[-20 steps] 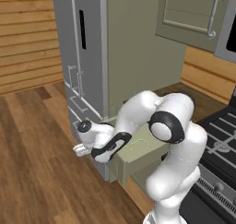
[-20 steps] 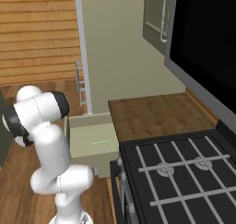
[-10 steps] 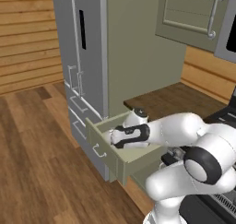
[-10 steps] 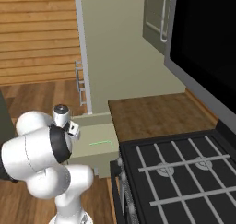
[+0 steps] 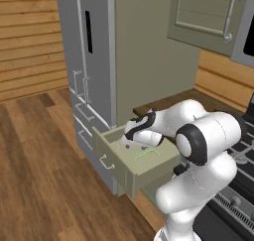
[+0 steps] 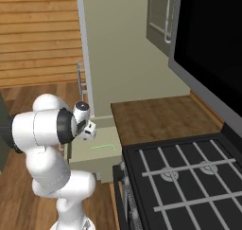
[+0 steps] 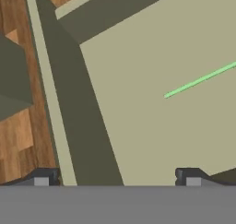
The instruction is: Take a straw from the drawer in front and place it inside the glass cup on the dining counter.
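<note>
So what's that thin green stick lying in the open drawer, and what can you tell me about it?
It is the straw, a very thin, pale green stick. It lies flat on the bare beige floor of the pulled-out sage-green drawer, alone there. From the base cameras, one end bends into a short angled tip. Nothing grips it: the claw hangs above the drawer floor with its two dark fingertips spread wide, off to one side of the straw's near end.
</note>
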